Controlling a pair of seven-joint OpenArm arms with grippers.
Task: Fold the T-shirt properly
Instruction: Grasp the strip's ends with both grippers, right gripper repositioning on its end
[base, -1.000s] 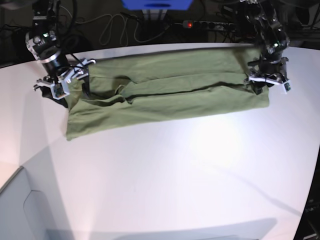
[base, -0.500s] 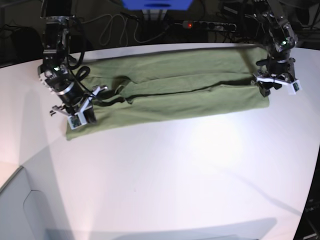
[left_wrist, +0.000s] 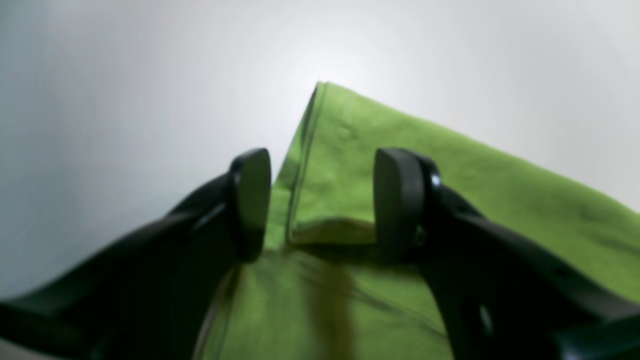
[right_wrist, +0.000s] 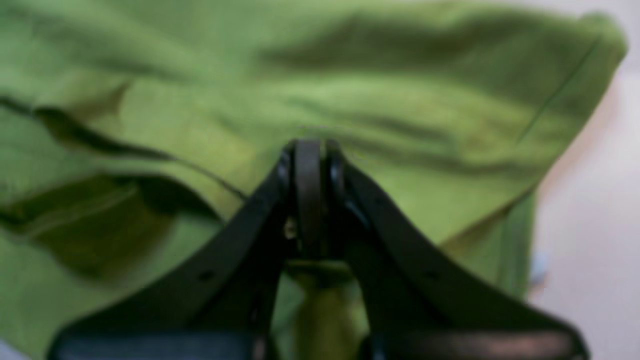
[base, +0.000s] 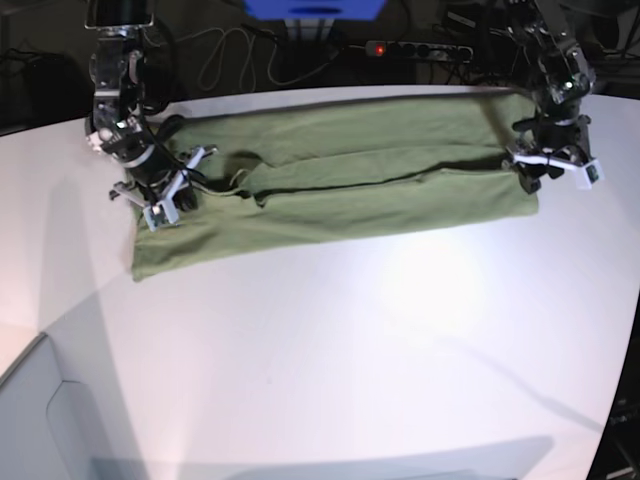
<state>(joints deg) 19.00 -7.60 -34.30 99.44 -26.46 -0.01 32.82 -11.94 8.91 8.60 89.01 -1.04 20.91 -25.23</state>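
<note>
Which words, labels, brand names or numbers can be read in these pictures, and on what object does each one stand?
None can be read.
The T-shirt is plain olive green, with no print or visible label.
The left gripper and right gripper show only plain black and white surfaces.
The blue object at the top edge shows no legible text.

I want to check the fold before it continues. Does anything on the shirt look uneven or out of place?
Yes. The T-shirt lies as a long band on the table, but the folded-in flaps meet in a wavy, bunched seam near the left gripper's opposite end, and the near corner sticks out beyond the rest. No damage shows.
</note>
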